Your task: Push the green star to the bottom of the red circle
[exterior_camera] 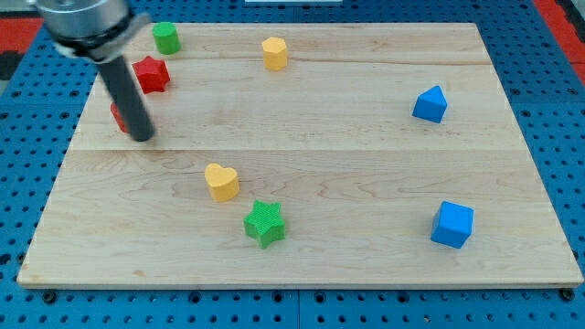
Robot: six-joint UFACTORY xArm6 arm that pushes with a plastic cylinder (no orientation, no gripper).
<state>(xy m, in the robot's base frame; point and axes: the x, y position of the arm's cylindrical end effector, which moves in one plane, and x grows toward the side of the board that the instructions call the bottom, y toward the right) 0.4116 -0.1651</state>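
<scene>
The green star (pixel 265 223) lies on the wooden board, below the view's middle, just right of and below a yellow heart (pixel 220 182). The red circle (pixel 118 115) sits near the board's left edge and is mostly hidden behind my rod; only a red sliver shows. My tip (pixel 143 138) rests on the board right beside the red circle, on its right and lower side. The tip is far up and to the left of the green star.
A red star (pixel 152 74) and a green cylinder (pixel 165 37) are at the top left. A yellow hexagon block (pixel 274 53) is at top centre. A blue block (pixel 430 104) is at right, a blue cube (pixel 452 224) at lower right.
</scene>
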